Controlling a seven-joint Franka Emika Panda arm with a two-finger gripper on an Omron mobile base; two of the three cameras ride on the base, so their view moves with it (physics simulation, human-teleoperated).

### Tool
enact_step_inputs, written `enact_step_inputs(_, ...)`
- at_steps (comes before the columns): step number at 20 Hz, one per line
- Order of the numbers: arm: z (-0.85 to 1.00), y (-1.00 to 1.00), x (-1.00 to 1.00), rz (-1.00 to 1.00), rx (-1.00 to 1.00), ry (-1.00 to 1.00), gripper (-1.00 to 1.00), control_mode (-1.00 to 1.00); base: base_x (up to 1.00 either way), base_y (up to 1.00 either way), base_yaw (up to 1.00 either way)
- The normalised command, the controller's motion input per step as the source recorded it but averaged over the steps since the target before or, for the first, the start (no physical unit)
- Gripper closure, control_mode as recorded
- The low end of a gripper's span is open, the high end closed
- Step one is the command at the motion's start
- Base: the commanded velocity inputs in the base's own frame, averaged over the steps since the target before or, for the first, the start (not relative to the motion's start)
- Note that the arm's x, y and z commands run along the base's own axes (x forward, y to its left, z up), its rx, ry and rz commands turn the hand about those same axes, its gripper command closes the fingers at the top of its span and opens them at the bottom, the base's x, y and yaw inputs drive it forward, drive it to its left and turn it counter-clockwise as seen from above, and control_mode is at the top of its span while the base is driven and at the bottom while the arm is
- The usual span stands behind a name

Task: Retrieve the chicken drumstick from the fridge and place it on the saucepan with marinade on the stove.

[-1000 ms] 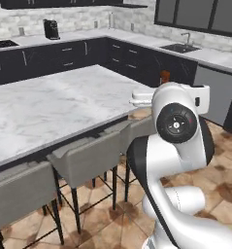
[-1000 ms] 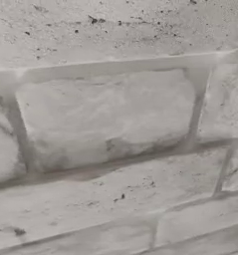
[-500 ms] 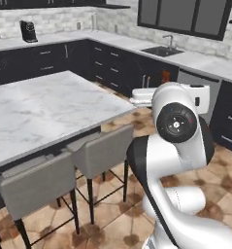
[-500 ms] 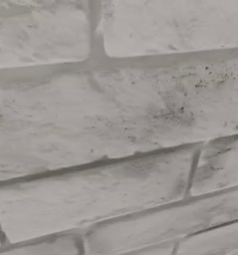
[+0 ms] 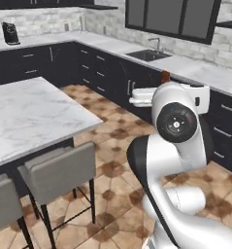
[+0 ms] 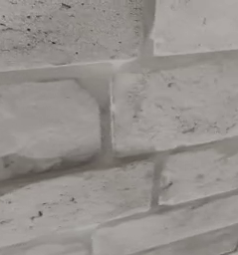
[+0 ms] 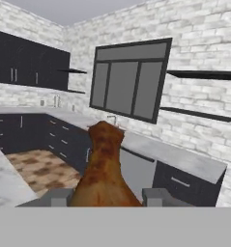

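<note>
- Clamping the chicken drumstick [image 7: 103,169] between the fingers [image 7: 60,197], one pad on either side of its thick lower end; narrow end pointing away from the hand.
- Sticking out just ahead of the fingers in the left base view as well: a small orange-brown tip [image 5: 165,76] above the white hand.
- Carrying step in hand, by this judgement: meat already out of the fridge and held clear of every surface, transfer to the pan under way.
- Facing, straight beyond the drumstick, a dark framed window [image 7: 130,81] in a white brick wall, with a sink and tap [image 5: 153,53] set in the grey desk below it.
- Running off to the left of the fingers: dark base cabinets [image 7: 35,135] under that same desk, tiled floor in front.
- Lying well behind and left of the fingers: a marble island desk [image 5: 30,114] with grey stools [image 5: 59,172] tucked under.
- Pressing close on the right base camera: pale brick [image 6: 118,124].
- Calling next for travel on to the stove, then alignment of the drumstick over the saucepan with marinade before lowering and letting go.
- Needing a firm hold meanwhile; greasy, tapered meat likely to slip or swivel between the pads.
</note>
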Motion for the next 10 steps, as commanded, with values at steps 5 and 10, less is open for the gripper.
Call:
enact_step_inputs(5,0.00,0.00,0.00,0.00,0.00,0.00,1.00,1.00,0.46,-1.00,0.01)
enact_step_inputs(10,0.00,0.00,0.00,0.00,0.00,0.00,1.00,1.00,0.56,-0.93,0.06)
